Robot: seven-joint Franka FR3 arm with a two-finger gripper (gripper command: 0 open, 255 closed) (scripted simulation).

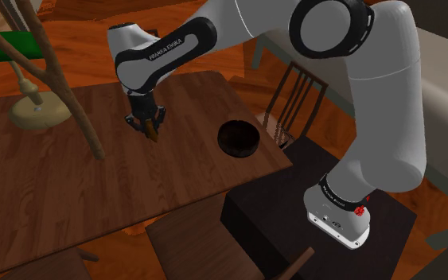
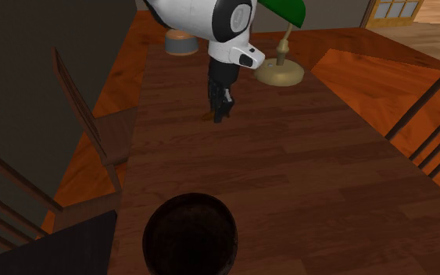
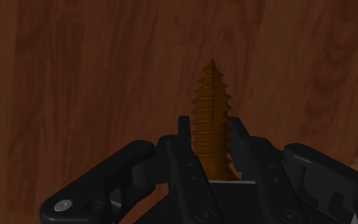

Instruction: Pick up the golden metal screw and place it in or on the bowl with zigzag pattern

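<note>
A golden-brown threaded screw is clasped between my gripper's two black fingers, its pointed tip sticking out past them over the wooden table. In the shoulder view the gripper hangs just above the table with the screw at its tips. The dark bowl stands near the table corner, to the shoulder view's right of the gripper. In the second exterior view the gripper is over the table's middle and the dark bowl sits at the near end, well apart from it.
A lamp with a beige base and green shade stands at the table's far side, seen also as a lamp behind the gripper. A small grey and orange pot sits at the table's far end. Wooden chairs flank the table.
</note>
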